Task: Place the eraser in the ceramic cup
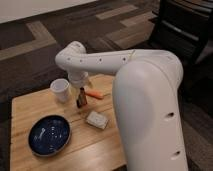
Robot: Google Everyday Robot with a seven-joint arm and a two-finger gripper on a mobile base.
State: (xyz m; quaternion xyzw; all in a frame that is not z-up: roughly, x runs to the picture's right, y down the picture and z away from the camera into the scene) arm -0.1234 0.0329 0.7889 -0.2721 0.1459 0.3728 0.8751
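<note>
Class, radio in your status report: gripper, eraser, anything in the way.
Gripper low over table, beside ceramic cup. Eraser just beneath it, not yet in cup. Orange piece on far side; nothing between eraser and cup.

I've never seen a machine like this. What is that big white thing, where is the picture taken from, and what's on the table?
The white shape is a robot's one arm. It reaches in from the right, bends, and points down at a wooden table. At its tip is the gripper, a pincer for picking things up, just right of a white cup. There is a single picture, looking down past the arm; where the camera sits is not known. Right under the gripper a small dark eraser stands on end; whether it is gripped I cannot tell. Also on the table are an orange piece, a white pad and a blue plate.
</note>
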